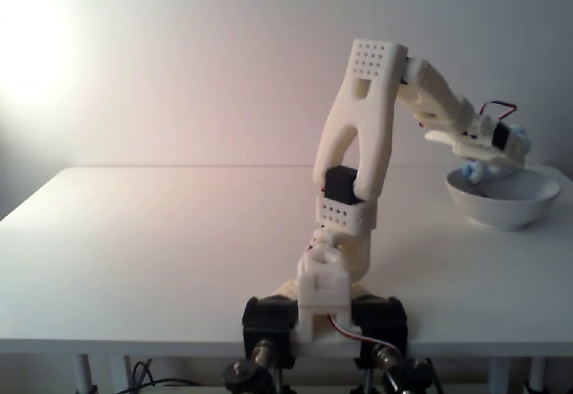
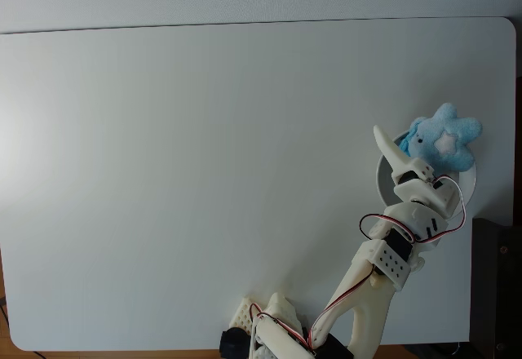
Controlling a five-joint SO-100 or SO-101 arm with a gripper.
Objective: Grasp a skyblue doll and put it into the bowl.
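While the white table point(image 2: 204, 171) spreads bare, fingers point(image 2: 408, 151) stand open beside the skyblue doll point(image 2: 444, 137) at the bowl point(image 1: 504, 199).

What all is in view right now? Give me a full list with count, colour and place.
table: one, white, carrying everything in both fixed views.
bowl: one, glossy white, near the table's right edge in both fixed views.
skyblue doll: one, fluffy pale blue with a whitish patch, over the bowl's far rim from above; from the side, blue fluff shows at the pincer just above the bowl.
dark object: one, black, off the table's right edge in the top-down view; cannot tell what it is.
arm: one, white with black motors, based at the near table edge, reaching right to the bowl.
pincer: one, white, over the bowl beside the doll; wide open, not gripping.
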